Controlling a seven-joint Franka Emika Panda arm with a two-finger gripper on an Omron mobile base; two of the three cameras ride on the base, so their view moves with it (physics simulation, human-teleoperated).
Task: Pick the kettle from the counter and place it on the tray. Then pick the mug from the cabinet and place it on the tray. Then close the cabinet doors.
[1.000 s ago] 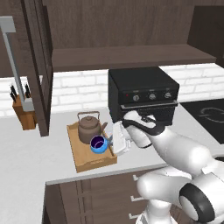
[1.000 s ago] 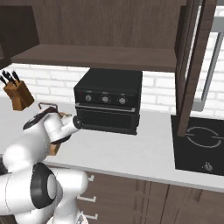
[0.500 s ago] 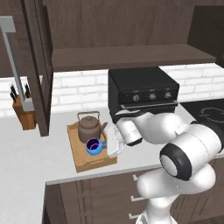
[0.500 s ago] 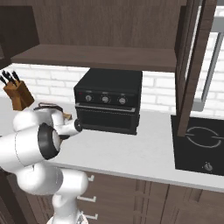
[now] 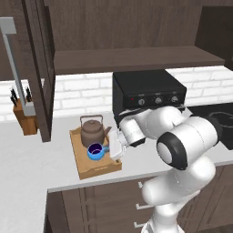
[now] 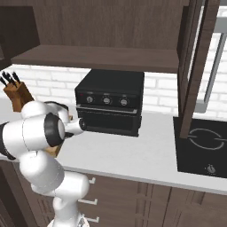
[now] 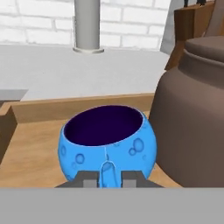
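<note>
The blue mug [image 5: 95, 151] stands on the light-wood tray [image 5: 98, 169], just in front of the dark-brown kettle [image 5: 93, 131]. My gripper [image 5: 109, 148] reaches in from the right at mug height. In the hand view the mug [image 7: 107, 142] is very close, and its small handle sits between my fingertips [image 7: 89, 178], so the gripper [image 7: 107, 177] is shut on it. The kettle [image 7: 192, 118] rises right beside the mug on the tray [image 7: 39, 140]. The tray lies on the counter [image 5: 36, 154]. An open cabinet door [image 5: 41, 68] hangs at the left, over the counter.
A black toaster oven [image 5: 150, 88] stands behind my arm. A knife block [image 5: 25, 119] sits at the far left wall. The other cabinet door [image 6: 197, 66] stands open at the right, above a black cooktop [image 6: 204, 142]. The cabinet shelf [image 5: 127, 59] runs above.
The hand has carried the mug a little to the left, closer to the kettle on the tray. My elbow has swung up and forward in both base views.
</note>
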